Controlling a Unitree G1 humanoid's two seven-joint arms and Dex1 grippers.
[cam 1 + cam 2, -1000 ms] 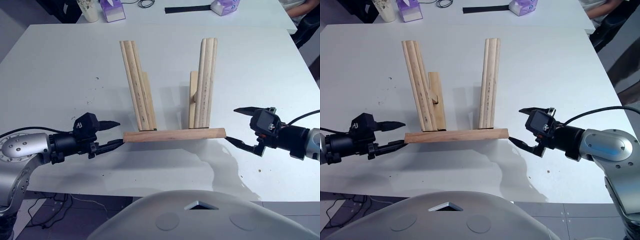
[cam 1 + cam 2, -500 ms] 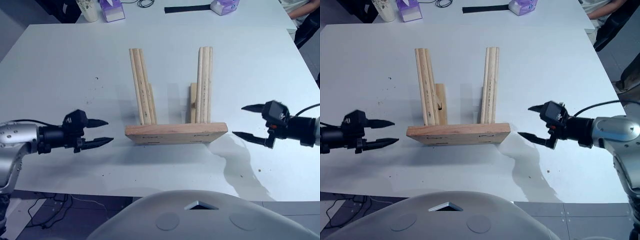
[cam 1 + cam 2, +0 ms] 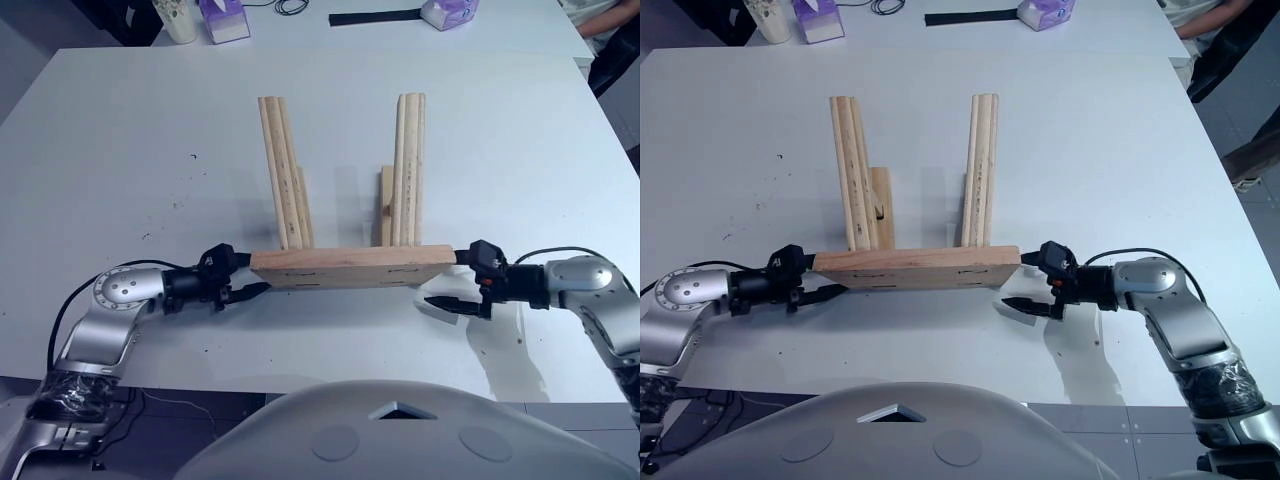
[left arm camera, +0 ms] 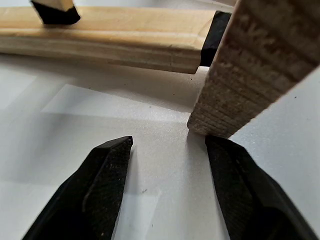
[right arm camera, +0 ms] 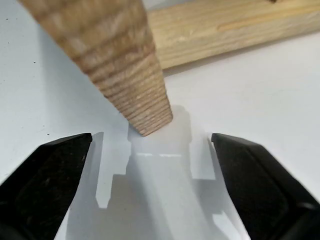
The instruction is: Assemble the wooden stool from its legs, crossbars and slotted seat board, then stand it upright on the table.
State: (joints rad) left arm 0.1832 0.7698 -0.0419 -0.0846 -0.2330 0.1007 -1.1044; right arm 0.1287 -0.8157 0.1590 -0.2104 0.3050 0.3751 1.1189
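The wooden stool lies on its side on the white table (image 3: 120, 150). Its seat board (image 3: 350, 267) stands on edge nearest me, and two pairs of legs (image 3: 283, 170) (image 3: 408, 165) point away with short crossbars (image 3: 386, 205) between them. My left gripper (image 3: 240, 275) is open at the board's left end, low on the table. The left wrist view has that board end (image 4: 255, 65) just ahead of the fingertips (image 4: 107, 180). My right gripper (image 3: 455, 280) is open at the right end, and its wrist view puts the board end (image 5: 115, 55) between the fingers (image 5: 55, 170).
A cup (image 3: 180, 18), two purple packs (image 3: 225, 20) (image 3: 450, 12) and a black strap (image 3: 375, 18) sit along the table's far edge. Bare tabletop lies on both sides of the stool. The near table edge runs just behind both arms.
Half a second ago both grippers stood well out from the seat board's ends. Both have since come inward and down to those ends. The stool has not moved since then.
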